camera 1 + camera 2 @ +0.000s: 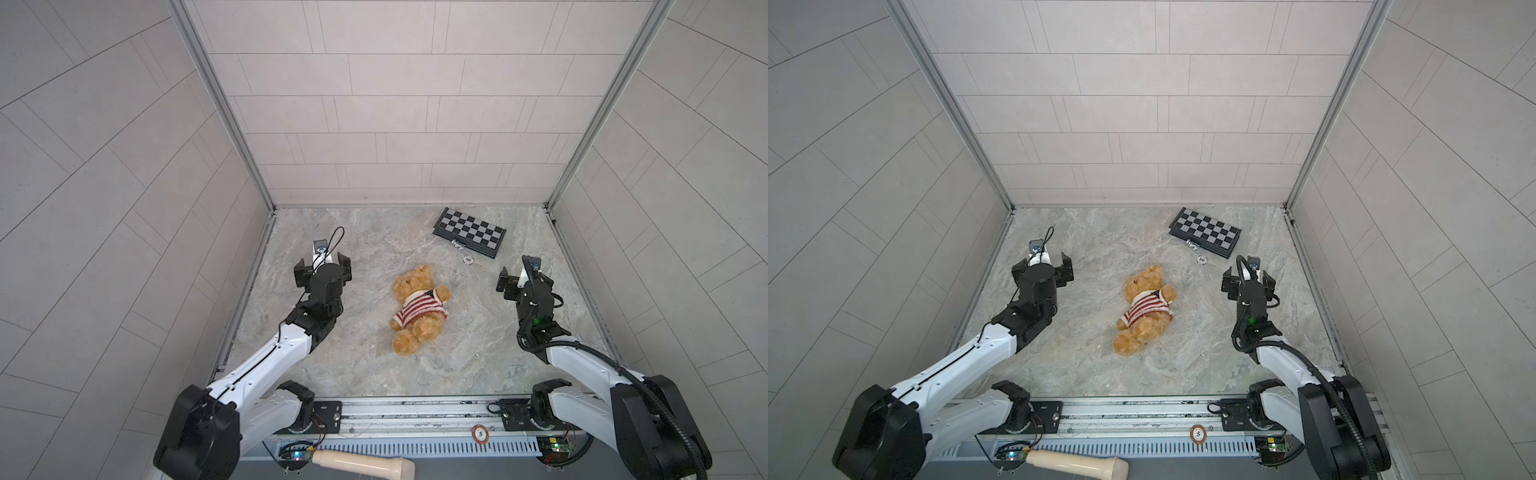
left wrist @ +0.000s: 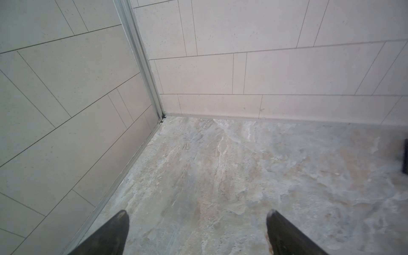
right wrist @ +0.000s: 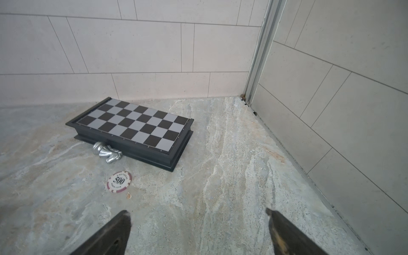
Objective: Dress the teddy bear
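- one teddy bear [image 1: 424,328], lying face up on the middle of the marble table [image 1: 353,374], between the two arms and touching neither.
- one striped sweater [image 1: 420,306], on its torso.
- two grippers: left gripper [image 2: 197,215] jaws wide, empty; right gripper [image 3: 197,213] jaws wide, empty.
- one folded chessboard [image 1: 468,237] near the back wall; one silver chess piece [image 3: 107,153] against its edge; one poker chip [image 3: 119,181] just beside.

In the left wrist view, a dark object [image 2: 405,155] is cut by the picture's edge and cannot be identified. In the wrist views the left hand [image 2: 197,213] and right hand [image 3: 197,211] run out of the picture, only their ends showing. In both top views the silver piece [image 1: 457,245] beside the chessboard [image 1: 469,236] is too small to identify, and the sweater [image 1: 417,307] hides the teddy bear [image 1: 413,282]'s torso.
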`<act>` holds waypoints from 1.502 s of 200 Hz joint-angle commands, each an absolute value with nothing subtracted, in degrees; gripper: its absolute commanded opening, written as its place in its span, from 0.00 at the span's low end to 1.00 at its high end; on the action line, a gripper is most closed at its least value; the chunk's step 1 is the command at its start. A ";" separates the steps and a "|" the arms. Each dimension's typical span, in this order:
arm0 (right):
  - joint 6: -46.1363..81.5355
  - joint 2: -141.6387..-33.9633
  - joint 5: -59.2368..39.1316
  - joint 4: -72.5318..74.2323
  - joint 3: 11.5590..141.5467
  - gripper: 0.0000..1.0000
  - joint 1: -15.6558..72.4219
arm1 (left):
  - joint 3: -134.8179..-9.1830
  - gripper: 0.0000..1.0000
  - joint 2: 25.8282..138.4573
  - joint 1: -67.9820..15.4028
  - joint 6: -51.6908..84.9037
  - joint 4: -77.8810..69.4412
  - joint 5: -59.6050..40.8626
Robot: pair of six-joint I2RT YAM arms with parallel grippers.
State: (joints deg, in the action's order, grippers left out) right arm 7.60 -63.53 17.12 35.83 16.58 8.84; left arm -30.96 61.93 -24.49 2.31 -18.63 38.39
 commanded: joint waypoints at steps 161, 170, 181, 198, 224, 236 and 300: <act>1.10 -86.17 19.20 61.86 15.60 0.99 7.03 | -15.95 1.00 80.02 -11.36 -2.06 -60.90 25.13; 1.23 -89.70 19.93 66.64 14.88 0.99 7.01 | -15.02 1.00 81.95 -10.40 -1.68 -64.52 22.92; 0.70 -93.04 20.72 71.99 14.38 0.99 6.98 | -14.98 1.00 82.36 -9.92 -1.56 -64.42 21.80; 1.39 -91.03 21.29 65.96 15.78 0.99 7.01 | -16.76 1.00 82.82 -9.24 -1.71 -61.51 19.06; 2.15 -91.15 22.93 58.25 19.89 0.99 6.87 | -20.04 1.00 84.29 -7.39 -0.72 -55.92 14.70; 2.47 -91.47 23.89 57.16 20.78 0.99 6.92 | -20.38 1.00 84.49 -7.07 -0.61 -55.34 14.11; 2.56 -91.41 23.81 57.04 20.83 0.99 6.82 | -20.21 1.00 84.23 -7.04 -0.62 -55.61 14.06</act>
State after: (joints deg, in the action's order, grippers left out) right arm 1.98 -92.14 22.55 57.63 20.88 7.05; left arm -19.68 84.16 -7.44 -0.97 -55.94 14.96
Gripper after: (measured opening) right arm 0.993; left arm 0.996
